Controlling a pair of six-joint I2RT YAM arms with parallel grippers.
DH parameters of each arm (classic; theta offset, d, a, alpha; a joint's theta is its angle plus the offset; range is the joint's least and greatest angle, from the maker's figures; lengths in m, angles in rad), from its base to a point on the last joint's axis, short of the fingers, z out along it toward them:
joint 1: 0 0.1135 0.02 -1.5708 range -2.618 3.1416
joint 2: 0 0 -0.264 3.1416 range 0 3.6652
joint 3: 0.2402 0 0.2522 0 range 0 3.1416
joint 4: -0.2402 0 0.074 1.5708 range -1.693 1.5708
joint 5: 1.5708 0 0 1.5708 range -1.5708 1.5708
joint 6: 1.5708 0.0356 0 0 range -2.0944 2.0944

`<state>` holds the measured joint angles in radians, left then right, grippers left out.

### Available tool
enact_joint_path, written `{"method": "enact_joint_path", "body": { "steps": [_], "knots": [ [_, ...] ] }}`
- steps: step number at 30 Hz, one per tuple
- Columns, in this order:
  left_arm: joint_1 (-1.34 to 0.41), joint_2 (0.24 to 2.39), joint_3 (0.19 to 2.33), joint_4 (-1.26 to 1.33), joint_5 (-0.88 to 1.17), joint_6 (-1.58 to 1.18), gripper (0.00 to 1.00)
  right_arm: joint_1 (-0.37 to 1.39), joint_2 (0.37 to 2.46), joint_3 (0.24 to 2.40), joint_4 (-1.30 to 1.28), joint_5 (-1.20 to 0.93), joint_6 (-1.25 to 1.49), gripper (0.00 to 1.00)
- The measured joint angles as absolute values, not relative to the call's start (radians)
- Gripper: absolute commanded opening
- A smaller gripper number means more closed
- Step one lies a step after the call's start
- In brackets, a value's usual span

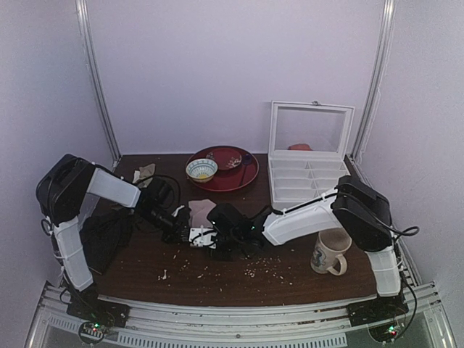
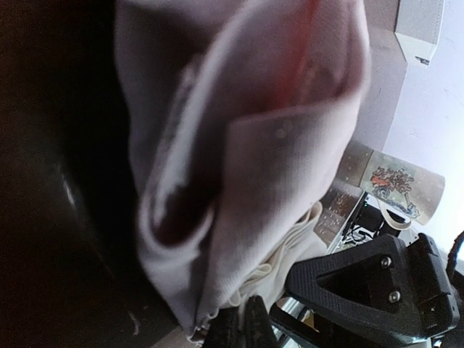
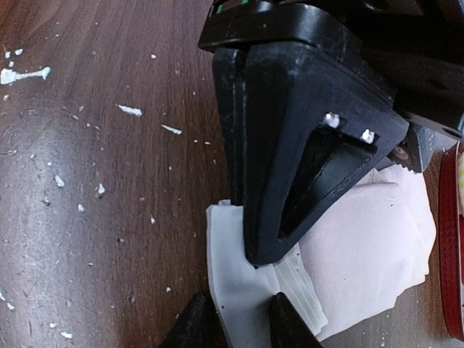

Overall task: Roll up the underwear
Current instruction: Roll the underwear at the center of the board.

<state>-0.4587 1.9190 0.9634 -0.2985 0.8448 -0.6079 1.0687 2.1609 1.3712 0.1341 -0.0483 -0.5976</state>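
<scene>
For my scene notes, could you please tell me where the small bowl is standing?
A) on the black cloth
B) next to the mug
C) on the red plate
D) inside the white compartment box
C: in the top view the bowl sits on the left part of the red plate at the back of the table.

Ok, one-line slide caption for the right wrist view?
Left gripper clamps the folded pink underwear on the crumb-strewn table; right gripper sits at its whitish edge.
</scene>
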Motion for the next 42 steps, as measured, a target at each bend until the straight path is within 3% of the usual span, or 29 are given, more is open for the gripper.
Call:
{"method": "enact_joint_path", "body": {
  "steps": [12, 15, 19, 24, 29, 42],
  "knots": [
    [-0.455, 1.921, 0.967, -0.317, 0.851, -0.59, 0.0, 1.07, 2.171, 1.404, 0.077, -0.028, -0.581, 0.1],
    [-0.453, 1.925, 0.972, -0.324, 0.855, -0.586, 0.0, 1.072, 2.172, 1.407, 0.072, -0.023, -0.577, 0.0],
    [-0.451, 1.925, 0.975, -0.336, 0.857, -0.583, 0.0, 1.074, 2.183, 1.442, 0.031, -0.02, -0.57, 0.0],
    [-0.447, 1.925, 0.976, -0.343, 0.859, -0.583, 0.27, 1.074, 2.185, 1.463, -0.006, -0.025, -0.561, 0.0],
    [-0.43, 1.895, 0.977, -0.386, 0.854, -0.584, 0.36, 1.073, 2.188, 1.503, -0.076, -0.058, -0.52, 0.0],
    [-0.305, 1.721, 0.944, -0.517, 0.725, -0.586, 0.36, 1.044, 2.265, 1.755, -0.387, -0.305, -0.335, 0.0]
  ]
}}
